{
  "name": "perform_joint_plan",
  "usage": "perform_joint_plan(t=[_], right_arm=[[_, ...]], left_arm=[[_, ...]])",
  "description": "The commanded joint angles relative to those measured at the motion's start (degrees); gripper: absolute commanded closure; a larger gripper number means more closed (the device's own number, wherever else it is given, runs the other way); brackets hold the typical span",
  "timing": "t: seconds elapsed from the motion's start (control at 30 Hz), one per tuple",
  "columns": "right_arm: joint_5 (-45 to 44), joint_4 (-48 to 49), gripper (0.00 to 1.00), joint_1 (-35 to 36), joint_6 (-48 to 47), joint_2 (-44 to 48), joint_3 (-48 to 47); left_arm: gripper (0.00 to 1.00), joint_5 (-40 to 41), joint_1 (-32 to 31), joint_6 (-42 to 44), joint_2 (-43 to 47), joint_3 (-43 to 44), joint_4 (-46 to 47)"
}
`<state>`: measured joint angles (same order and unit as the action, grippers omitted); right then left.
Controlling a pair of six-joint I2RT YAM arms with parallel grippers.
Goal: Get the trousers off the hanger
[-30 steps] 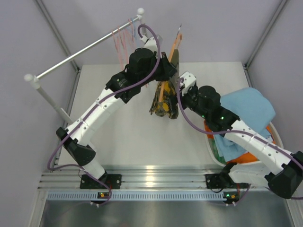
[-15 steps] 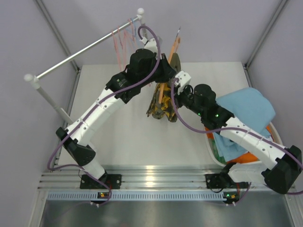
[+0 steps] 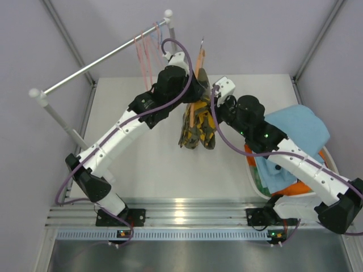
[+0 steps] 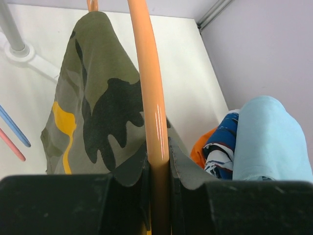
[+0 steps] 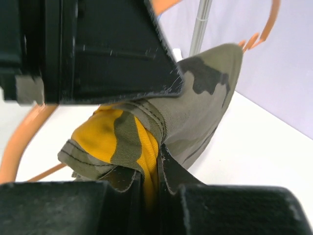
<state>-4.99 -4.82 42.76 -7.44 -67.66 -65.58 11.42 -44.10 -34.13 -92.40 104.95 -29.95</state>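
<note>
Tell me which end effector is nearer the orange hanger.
Left. The left end effector is clamped on the orange hanger itself; the right end effector pinches the camouflage trousers draped on it.

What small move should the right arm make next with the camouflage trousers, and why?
Probably draw the right gripper back toward its own side, sliding the olive camouflage cloth trousers off the glossy orange hanger. Its jaws are shut on a yellow fold of them, the left gripper clamps the hanger's bar, and the trousers drape over it.
</note>
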Motion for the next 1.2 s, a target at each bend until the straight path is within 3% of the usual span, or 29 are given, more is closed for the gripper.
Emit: perform_joint_plan(t=[0.0, 0.37, 0.67, 0.97, 1.17], right_arm=[[-3.00, 6.31, 1.00, 0.92, 1.73, 4.73, -7.63], [-11.52, 13.16, 1.00, 0.92, 3.05, 7.28, -9.74], [-16.36, 16.94, 1.00, 1.01, -0.11, 5.26, -16.50], [-18.12, 19.23, 1.00, 0.92, -7.31, 1.39, -25.82], [-25.23, 23.18, 1.00, 0.66, -13.20, 0.77, -29.07]], left_arm=[[1.00, 6.06, 0.41, -1.54, 4.94, -2.19, 5.96], [1.00, 8.70, 0.94, -11.74, 8.99, -13.09, 6.93], [1.00, 6.34, 1.47, -17.28, 11.01, -20.91, 7.72], [1.00, 2.11, 1.47, -16.50, 11.80, -24.79, 8.42], [1.00, -0.42, 1.47, -13.07, 11.63, -25.14, 7.89]])
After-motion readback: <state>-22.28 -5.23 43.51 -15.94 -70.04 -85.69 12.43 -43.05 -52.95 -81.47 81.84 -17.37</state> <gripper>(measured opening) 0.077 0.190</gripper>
